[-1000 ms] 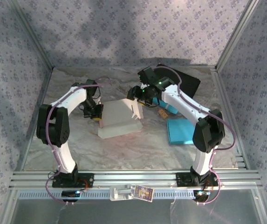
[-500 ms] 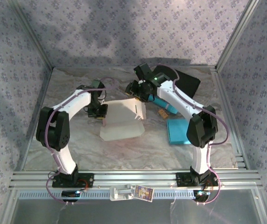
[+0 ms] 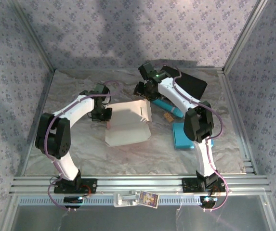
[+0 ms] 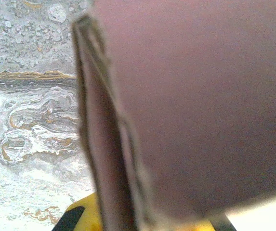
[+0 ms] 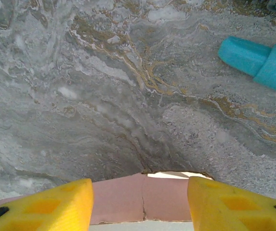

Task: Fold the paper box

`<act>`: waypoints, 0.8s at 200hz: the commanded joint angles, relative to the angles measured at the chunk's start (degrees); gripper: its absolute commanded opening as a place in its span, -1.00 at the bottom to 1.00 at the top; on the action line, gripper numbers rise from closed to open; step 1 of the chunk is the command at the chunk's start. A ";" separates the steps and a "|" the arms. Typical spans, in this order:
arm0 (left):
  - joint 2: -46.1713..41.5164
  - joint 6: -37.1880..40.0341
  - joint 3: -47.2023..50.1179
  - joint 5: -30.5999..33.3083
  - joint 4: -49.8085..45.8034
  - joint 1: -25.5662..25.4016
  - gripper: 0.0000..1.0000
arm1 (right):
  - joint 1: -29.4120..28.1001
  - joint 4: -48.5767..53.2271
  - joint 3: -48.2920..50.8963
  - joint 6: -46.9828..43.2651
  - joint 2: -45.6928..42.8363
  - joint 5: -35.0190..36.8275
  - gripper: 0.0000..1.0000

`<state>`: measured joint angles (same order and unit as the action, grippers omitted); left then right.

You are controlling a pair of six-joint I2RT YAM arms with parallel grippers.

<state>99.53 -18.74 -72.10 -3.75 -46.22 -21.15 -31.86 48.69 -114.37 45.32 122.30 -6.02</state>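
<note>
- The paper box (image 3: 128, 126) stands mid-table, between both arms
- The left gripper (image 3: 104, 114) is clamped on its left wall
- The right gripper (image 3: 141, 91) has its fingers apart; the far flap (image 5: 128, 199) lies crosswise just under them

The light is soft, even and moderately bright. Broad dim shadows mottle the back wall (image 3: 128, 29) beyond the right gripper (image 3: 140, 91). Close against the left gripper (image 3: 107, 117) the paper box (image 4: 200, 96) is a brown, unfocused blur. The table (image 5: 128, 96) ahead of the right gripper's yellow fingers (image 5: 46, 207) is sharp, its veining crisp and evenly lit.
</note>
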 commanded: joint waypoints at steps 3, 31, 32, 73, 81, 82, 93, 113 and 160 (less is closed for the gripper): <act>-1.88 -0.31 -0.06 0.77 0.31 -0.30 -1.00 | -0.38 1.21 -0.28 -2.11 0.55 -1.49 0.11; -2.14 -0.25 -0.32 1.02 0.52 -0.39 -1.00 | -0.53 0.39 0.37 -2.25 0.43 -3.74 0.08; -2.19 -0.24 -0.32 0.98 0.52 -0.39 -1.00 | -0.51 0.37 0.37 -2.21 0.37 -3.82 0.08; -2.70 0.09 0.10 1.29 1.69 -0.65 -1.00 | -1.46 -0.65 0.27 -1.10 0.07 -7.42 0.06; -2.92 0.35 0.24 1.29 1.99 -0.72 -1.00 | -1.48 -1.04 0.61 -0.75 -0.04 -8.12 0.06; -2.97 0.41 0.27 1.29 2.04 -0.73 -1.00 | -1.51 -1.09 0.62 -0.71 -0.09 -8.17 0.06; -3.21 0.86 0.53 1.29 2.52 -0.70 -1.00 | -1.38 -1.40 1.17 -0.22 -0.34 -9.29 0.05; -3.72 2.08 1.21 1.38 3.26 -0.69 -1.00 | -1.01 -2.15 2.54 0.24 -1.71 -9.93 0.04; -6.75 5.03 4.80 -4.70 9.38 1.28 -1.00 | 1.35 -6.88 11.13 -5.68 -14.86 -9.26 0.07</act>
<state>96.49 -16.05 -69.45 -3.68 -41.47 -21.26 -32.21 44.97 -107.18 43.59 118.41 -14.44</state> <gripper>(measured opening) 0.044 0.531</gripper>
